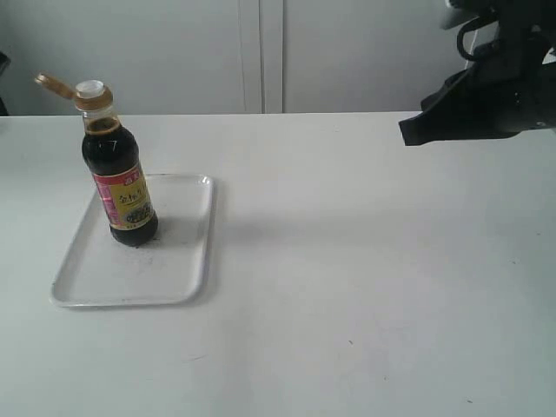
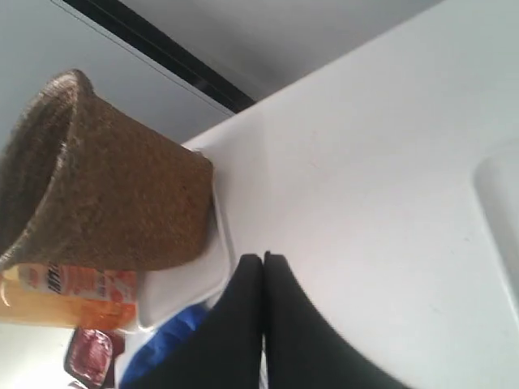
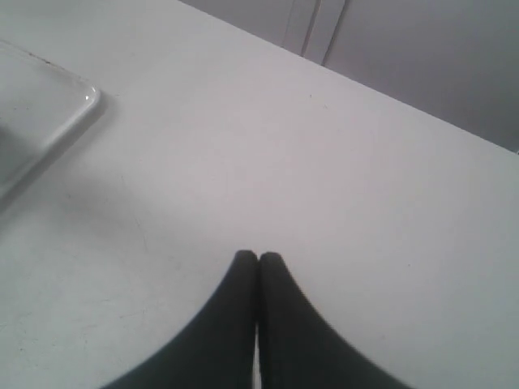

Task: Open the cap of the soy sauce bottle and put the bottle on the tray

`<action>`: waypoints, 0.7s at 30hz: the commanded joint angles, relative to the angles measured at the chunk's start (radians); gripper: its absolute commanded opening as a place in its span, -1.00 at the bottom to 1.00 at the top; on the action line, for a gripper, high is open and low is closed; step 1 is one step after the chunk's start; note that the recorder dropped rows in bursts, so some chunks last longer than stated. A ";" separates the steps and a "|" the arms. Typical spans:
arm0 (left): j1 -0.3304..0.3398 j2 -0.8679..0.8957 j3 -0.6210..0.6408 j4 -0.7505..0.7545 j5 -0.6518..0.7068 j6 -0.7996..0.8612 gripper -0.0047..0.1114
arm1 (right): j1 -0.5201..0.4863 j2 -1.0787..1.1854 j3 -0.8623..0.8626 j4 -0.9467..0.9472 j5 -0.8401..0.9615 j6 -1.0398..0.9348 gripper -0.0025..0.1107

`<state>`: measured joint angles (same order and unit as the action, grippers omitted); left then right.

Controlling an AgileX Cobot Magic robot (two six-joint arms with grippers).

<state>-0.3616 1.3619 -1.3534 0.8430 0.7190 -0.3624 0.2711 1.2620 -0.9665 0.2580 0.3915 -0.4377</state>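
The soy sauce bottle (image 1: pixel 120 178) stands upright on the white tray (image 1: pixel 182 274) at the left of the exterior view. Its orange-brown cap (image 1: pixel 54 84) is flipped open to the left, baring the white spout (image 1: pixel 90 88). My right gripper (image 3: pixel 259 258) is shut with nothing in it, high over bare table; a tray corner (image 3: pixel 81 101) shows in its view. In the exterior view its arm (image 1: pixel 486 87) hangs at the upper right, far from the bottle. My left gripper (image 2: pixel 263 258) is almost shut; it does not show in the exterior view.
In the left wrist view a woven brown basket (image 2: pixel 97 186) stands on a white tray edge (image 2: pixel 219 235), with an orange packet (image 2: pixel 65 296), a red item (image 2: pixel 87 356) and something blue (image 2: pixel 162 340) beside it. White cabinet doors (image 1: pixel 261 52) back the table.
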 commanded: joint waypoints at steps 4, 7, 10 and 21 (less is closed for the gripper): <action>0.084 -0.002 -0.038 -0.286 0.145 0.134 -0.92 | -0.003 -0.002 -0.093 -0.105 0.159 0.064 -0.96; 0.167 -0.002 -0.038 -0.450 0.193 0.264 -0.92 | -0.003 0.002 -0.132 -0.313 0.249 0.223 -0.96; 0.241 -0.013 -0.038 -0.599 0.208 0.339 -0.92 | -0.014 0.015 -0.156 -0.456 0.365 0.314 -0.96; 0.276 -0.198 0.107 -0.640 0.051 0.362 -0.92 | -0.237 0.022 -0.160 -0.234 0.442 0.231 -0.96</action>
<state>-0.0896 1.2242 -1.3079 0.2176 0.8275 0.0155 0.0862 1.2835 -1.1206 -0.0902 0.8185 -0.1374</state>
